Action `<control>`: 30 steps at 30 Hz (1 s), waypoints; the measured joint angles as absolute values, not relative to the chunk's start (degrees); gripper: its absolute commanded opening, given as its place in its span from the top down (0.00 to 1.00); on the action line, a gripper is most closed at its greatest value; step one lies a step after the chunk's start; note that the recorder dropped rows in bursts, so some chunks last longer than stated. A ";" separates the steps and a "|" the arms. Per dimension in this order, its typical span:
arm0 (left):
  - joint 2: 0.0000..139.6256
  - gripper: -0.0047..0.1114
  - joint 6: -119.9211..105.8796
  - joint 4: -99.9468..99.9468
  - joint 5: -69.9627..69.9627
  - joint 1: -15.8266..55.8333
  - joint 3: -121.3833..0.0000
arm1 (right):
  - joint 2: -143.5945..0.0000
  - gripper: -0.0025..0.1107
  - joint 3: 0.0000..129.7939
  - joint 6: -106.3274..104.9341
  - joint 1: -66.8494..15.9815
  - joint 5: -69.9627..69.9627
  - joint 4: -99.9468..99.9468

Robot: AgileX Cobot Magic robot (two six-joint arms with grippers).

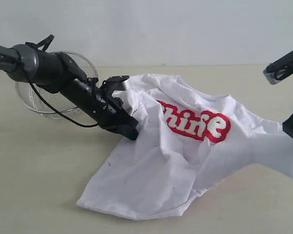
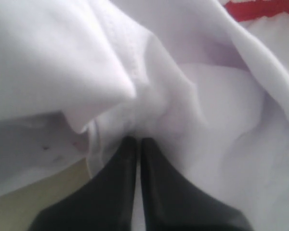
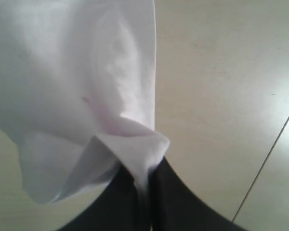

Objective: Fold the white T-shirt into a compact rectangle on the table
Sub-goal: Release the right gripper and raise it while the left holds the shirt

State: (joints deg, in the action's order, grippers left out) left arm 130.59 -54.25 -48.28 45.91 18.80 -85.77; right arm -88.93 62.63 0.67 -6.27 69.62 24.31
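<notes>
The left pincer [image 2: 137,142] is clamped on a bunched fold at the shirt's [image 1: 176,165] left side, its jaws pressed together with cloth between them. The right pincer [image 3: 145,180] is clamped the same way on a shirt edge at the far right, holding it above the surface [image 1: 39,180]. Between them most of the shirt lies rumpled on the table, red lettering up, with its lower hem resting on the surface. A wire basket [image 1: 36,100] stands behind the left arm [image 1: 53,73], near the shirt's raised corner.
</notes>
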 measured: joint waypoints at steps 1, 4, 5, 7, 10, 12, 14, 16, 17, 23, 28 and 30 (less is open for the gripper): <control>130.59 0.92 -54.25 -48.28 45.91 18.80 -85.77 | -88.93 0.90 62.63 0.67 -6.17 69.62 24.22; 130.59 0.92 -54.25 -48.28 45.91 18.80 -85.77 | -88.93 0.66 62.63 1.62 -6.13 69.62 23.92; 130.59 0.92 -54.25 -48.28 45.91 18.80 -85.77 | -88.93 0.58 62.63 2.05 -6.13 69.62 23.92; 130.59 0.92 -54.25 -48.28 45.91 18.80 -85.77 | -88.93 0.40 62.63 2.86 -6.13 69.62 24.90; 130.59 0.92 -54.25 -48.28 45.91 18.80 -85.77 | -88.93 0.47 62.63 6.95 -6.13 69.62 29.14; 130.59 0.92 -54.25 -48.28 45.91 18.80 -85.77 | -88.93 0.65 62.63 9.81 -6.04 69.62 32.13; 130.59 0.92 -54.25 -48.28 45.91 18.80 -85.77 | -88.93 0.93 62.63 11.10 -6.01 69.62 33.09; 130.59 0.92 -54.25 -48.28 45.91 18.80 -85.77 | -88.93 0.97 62.84 11.67 -5.91 69.62 32.44; 130.59 0.92 -54.25 -48.28 45.91 18.80 -85.77 | -88.93 0.97 62.97 11.81 -5.91 69.62 31.15; 127.80 0.92 -54.25 -46.01 47.09 18.80 -85.54 | -90.59 0.98 63.22 6.59 -5.91 59.70 22.19; 121.24 0.92 -54.25 -45.65 49.64 18.80 -85.46 | -95.89 0.98 64.43 5.94 -5.91 53.21 19.31; 118.92 0.92 -54.15 -45.65 50.04 18.80 -84.54 | -98.98 0.98 66.28 4.81 -5.91 52.70 17.24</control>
